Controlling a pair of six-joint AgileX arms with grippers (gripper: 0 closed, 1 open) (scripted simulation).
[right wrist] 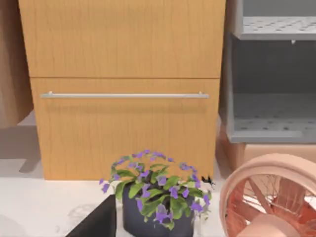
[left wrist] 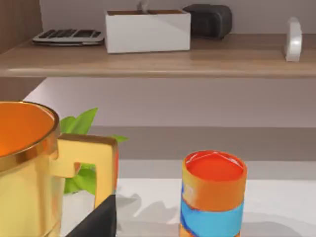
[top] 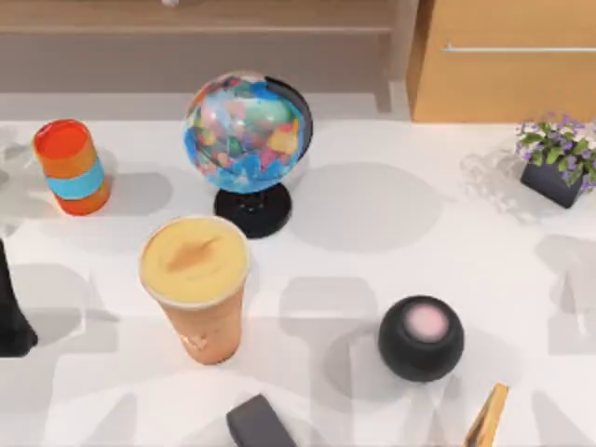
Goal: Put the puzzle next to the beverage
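Left claw [top: 11, 326] at far left, beverage [top: 197, 298] tall, orange-tan, creamy-topped

White table [top: 372, 214] is carrying everything, with the globe [top: 248, 135] taken as landmark, standing on its black base toward the back. The beverage [top: 197, 284] is standing just in front of the globe and slightly left, the orange can with a blue band [top: 72, 166] is sitting well to the globe's left, and the dark round speaker [top: 421, 337] is sitting in front and to the right. A potted purple flower [top: 556, 160] is sitting far to the globe's right, a dark block [top: 258, 424] is lying at the front edge beyond the beverage, and a gold mug [left wrist: 29, 168] is standing off to the can's left.
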